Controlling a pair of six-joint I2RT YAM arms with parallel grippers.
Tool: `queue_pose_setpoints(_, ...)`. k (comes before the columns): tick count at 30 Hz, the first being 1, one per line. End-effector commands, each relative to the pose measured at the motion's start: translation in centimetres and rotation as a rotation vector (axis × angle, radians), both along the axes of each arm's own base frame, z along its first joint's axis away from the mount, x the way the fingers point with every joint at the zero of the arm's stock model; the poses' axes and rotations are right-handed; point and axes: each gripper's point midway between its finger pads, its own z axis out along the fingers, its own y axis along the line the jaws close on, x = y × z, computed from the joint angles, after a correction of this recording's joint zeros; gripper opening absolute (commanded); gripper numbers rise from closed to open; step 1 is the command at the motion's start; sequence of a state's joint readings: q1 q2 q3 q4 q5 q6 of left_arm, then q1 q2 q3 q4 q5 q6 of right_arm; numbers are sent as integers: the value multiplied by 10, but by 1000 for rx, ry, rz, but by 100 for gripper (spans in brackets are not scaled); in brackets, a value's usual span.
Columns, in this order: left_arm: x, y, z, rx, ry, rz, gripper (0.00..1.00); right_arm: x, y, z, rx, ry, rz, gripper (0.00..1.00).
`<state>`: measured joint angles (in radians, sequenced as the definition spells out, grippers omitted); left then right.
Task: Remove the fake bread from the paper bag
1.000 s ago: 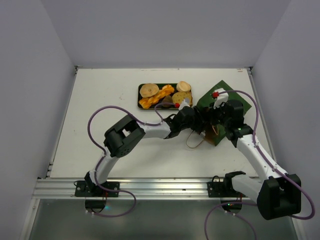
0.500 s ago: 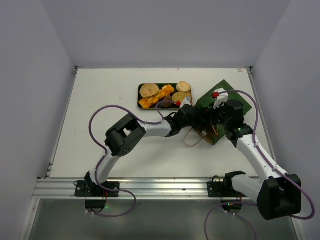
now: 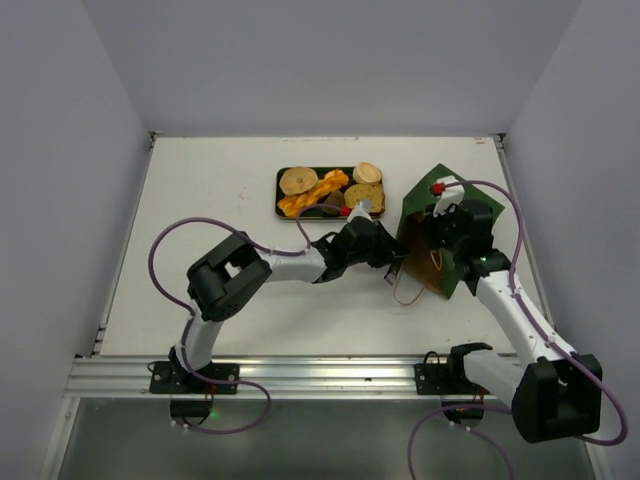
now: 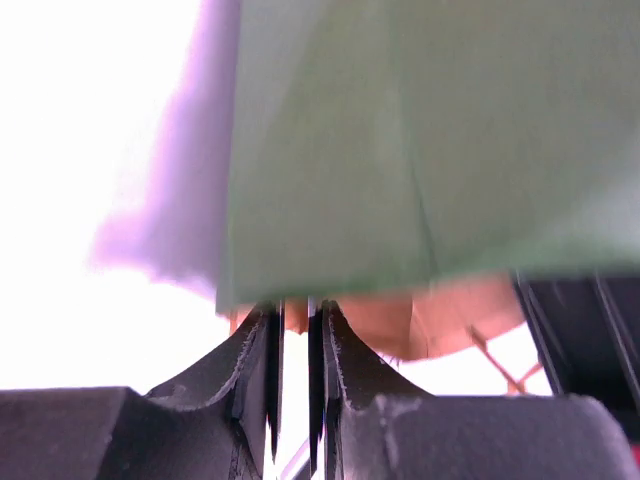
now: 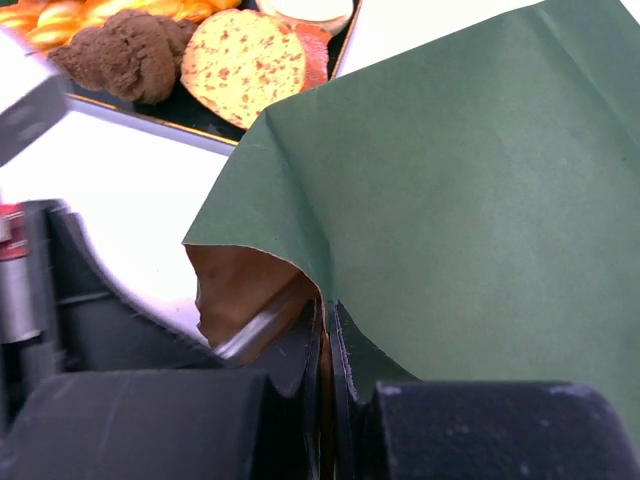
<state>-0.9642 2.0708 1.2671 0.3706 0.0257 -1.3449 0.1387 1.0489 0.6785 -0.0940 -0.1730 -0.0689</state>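
The fake bread [image 3: 315,192] lies on the tray [image 5: 195,112] near the table's far edge, outside the bag. The left gripper [image 4: 297,310], open a second ago, now pinches the lip of the paper bag [image 5: 470,200], which has tipped up toward the near right. The right gripper [image 5: 325,310] clamps the opposite lip, so the mouth looks ready to be spread. Whether any bread remains inside is hidden.

White table [image 3: 200,200] — pale grey walls [image 3: 330,60]

White table [image 3: 200,190], dark tray [image 3: 281,200] of fake bread [image 3: 312,193] far centre, paper bag [image 3: 420,205] beside it
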Motion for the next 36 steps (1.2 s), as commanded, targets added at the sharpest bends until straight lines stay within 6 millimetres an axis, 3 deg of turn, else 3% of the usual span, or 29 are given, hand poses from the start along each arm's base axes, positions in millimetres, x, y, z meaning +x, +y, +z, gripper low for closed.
queue_pose_setpoints(1,-12,5,36,-32,-89,-28,0,8,-6,19,17,-61,-39,4)
queue_pose_setpoints(15,-63,12,45,0,-103,-145,0,14,-13,16,0,-57,-80,3)
queue_pose_setpoints(22,-79,36,56,36,-142,-137,0,15,-18,19,-11,-73,-101,3)
queue_pose_setpoints(24,-84,45,49,61,-144,-119,0,15,-20,17,-14,-68,-112,3)
queue_pose_setpoints(36,-119,66,50,96,-175,-152,0,15,-24,19,-22,-76,-135,3)
